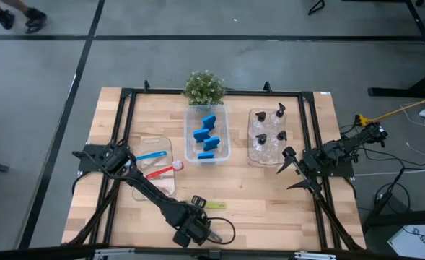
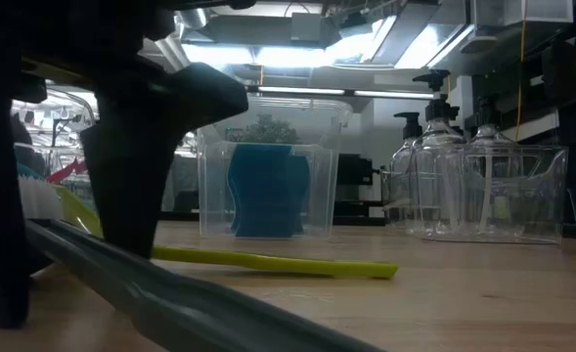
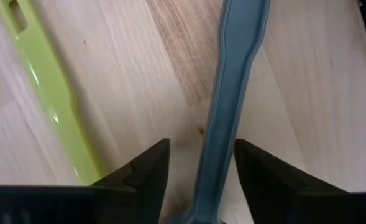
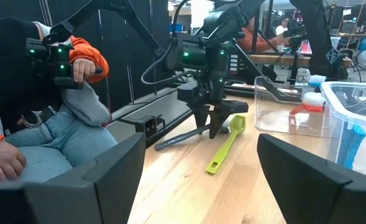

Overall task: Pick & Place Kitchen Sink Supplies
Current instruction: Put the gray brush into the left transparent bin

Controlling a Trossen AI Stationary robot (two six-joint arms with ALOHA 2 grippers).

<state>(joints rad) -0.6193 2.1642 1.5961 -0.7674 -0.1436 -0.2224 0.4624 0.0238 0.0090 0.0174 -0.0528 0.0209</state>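
Observation:
A grey brush [image 3: 229, 74] lies on the wooden table near its front edge, beside a yellow-green brush [image 1: 213, 206]. My left gripper [image 3: 201, 162] points down over the grey brush's handle, open, one finger on each side. My right gripper [image 4: 201, 146] waits open at the table's right, level, with nothing between its fingers. A red brush [image 1: 161, 172] and a blue brush [image 1: 151, 155] lie in the left clear bin. Blue sponges [image 1: 207, 137] stand in the middle bin. Pump bottles [image 1: 268, 133] fill the right bin. My left gripper comes from above with its fingers across the grey brush's handle [image 3: 217, 155]. One fingertip [image 3: 248, 168] stands right at the handle's side, while a gap shows before the other [image 3: 151, 171]. I cannot tell whether it touches. The brush lies on the table.
A green potted plant [image 1: 203, 87] stands at the far edge behind the middle bin [image 1: 226, 144]. A seated person [image 4: 40, 124] shows beyond the table's front edge. Bare wood lies between the bins and the front edge.

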